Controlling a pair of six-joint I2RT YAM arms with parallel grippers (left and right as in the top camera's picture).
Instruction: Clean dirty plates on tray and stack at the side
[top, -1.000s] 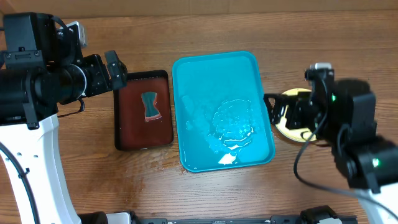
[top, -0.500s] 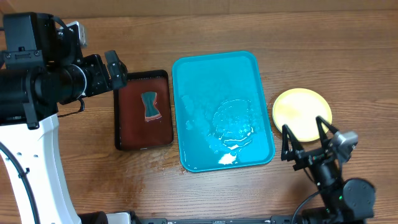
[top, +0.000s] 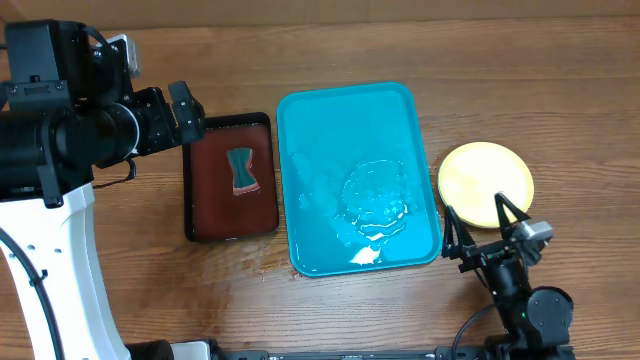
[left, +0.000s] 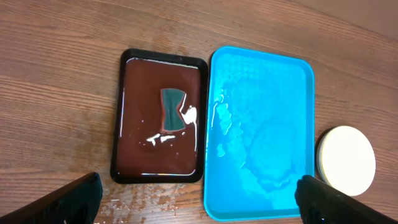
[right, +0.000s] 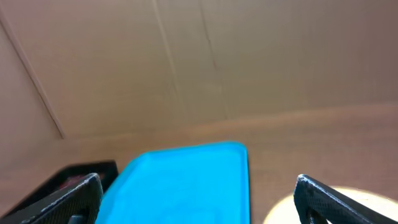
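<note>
The turquoise tray (top: 322, 118) lies mid-table, wet, with foam and a white glare of light near its front edge; no plate is on it. It also shows in the left wrist view (left: 283, 81) and the right wrist view (right: 180, 180). The plates (top: 486, 182) sit stacked on the table to the right of the tray, yellow-green rim on top, looking clean; they also show in the left wrist view (left: 346, 159) and the right wrist view (right: 283, 210). My right gripper (top: 477, 222) is open and empty, well above the stack's front edge. My left gripper (top: 188, 115) is open and empty, high above the table's left.
A dark red-brown tray with a black rim (top: 208, 205) lies left of the turquoise tray, holding a dark bow-shaped sponge (top: 242, 170) and some liquid. Wet patches mark the wood in front of both trays (left: 155, 193).
My right arm has pulled back from over the plate stack to its front edge, leaving the stack uncovered. The left arm has not moved.
</note>
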